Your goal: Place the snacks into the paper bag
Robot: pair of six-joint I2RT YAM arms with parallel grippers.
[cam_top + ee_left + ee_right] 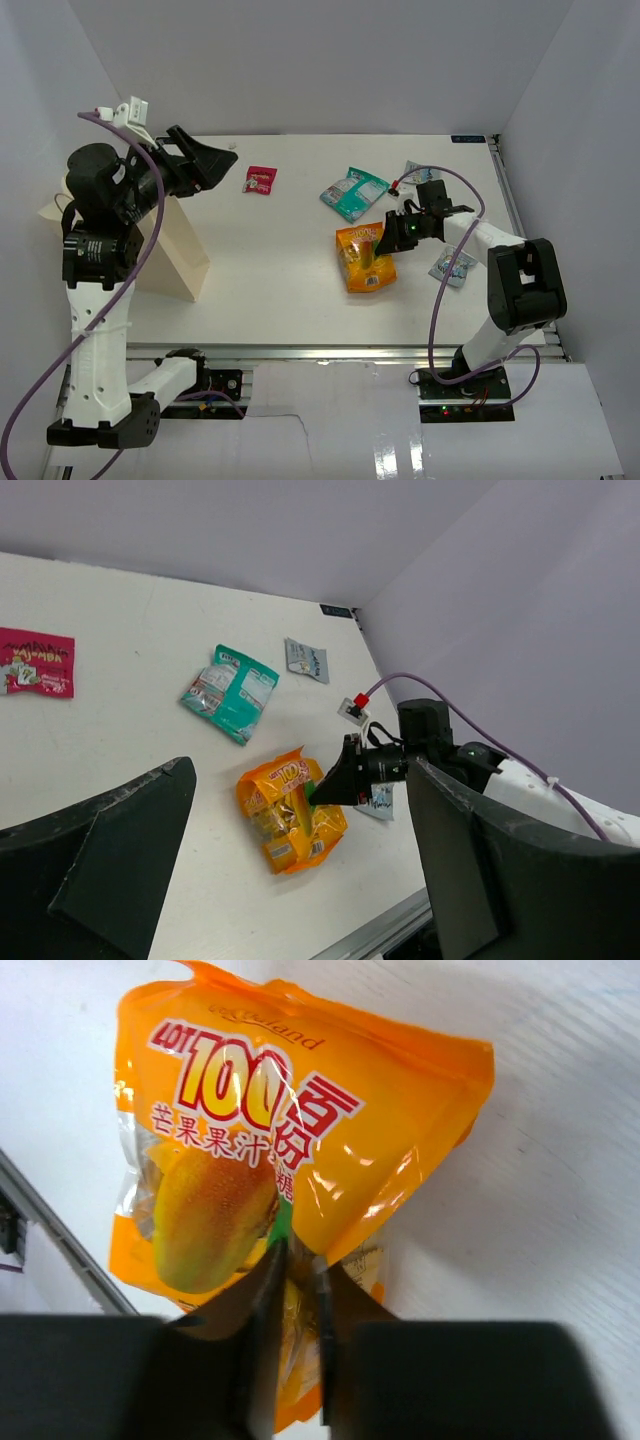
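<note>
My right gripper (pixel 385 243) (pixel 298 1265) is shut on a raised fold of the large orange snack packet (pixel 366 260) (pixel 300 1130), which rests crumpled on the table right of centre. The teal-and-white packet (pixel 354 192) lies just behind it. A small red packet (pixel 260 180) lies further left. One silver-blue packet (pixel 452 267) lies beside the right arm and another (pixel 412 172) sits near the back. The cream paper bag (pixel 170 250) is at the far left, partly hidden by the left arm. My left gripper (pixel 212 163) (pixel 300 770) hangs open and empty above the bag's far end.
The table's metal front rail (pixel 330 352) runs along the near edge. White walls close in the back and both sides. The right arm's purple cable (pixel 470 195) loops over the table near the far silver-blue packet.
</note>
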